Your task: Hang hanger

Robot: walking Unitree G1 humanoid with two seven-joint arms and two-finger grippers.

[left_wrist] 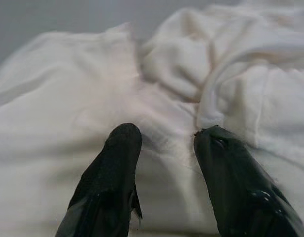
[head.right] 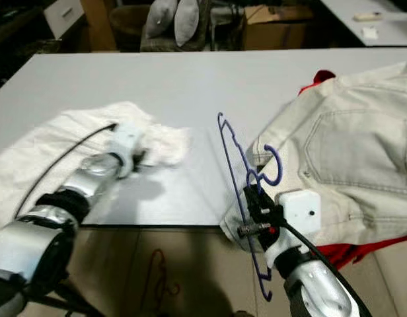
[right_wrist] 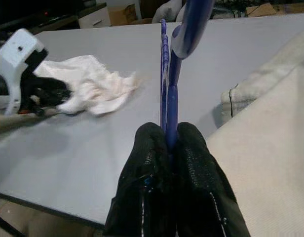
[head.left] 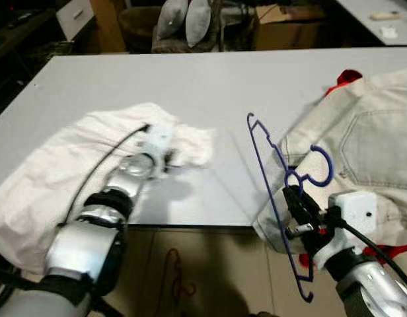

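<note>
The right gripper (right_wrist: 168, 148) is pinching a blue plastic hanger (head.left: 277, 191) near its neck, holding it upright at the near edge of the grey table (head.left: 210, 79), just beside the cream jeans (head.left: 369, 145) over something red. The left gripper (left_wrist: 164, 148), fingers spread, is pressing into the white garment (head.left: 65, 172) across from the hanger. The hanger appears secured; next it likely needs carrying to a rail, none visible. Beyond the grippers, cardboard boxes (head.left: 286, 23) and grey cushions (head.left: 187, 16) are crowding the dim room.
</note>
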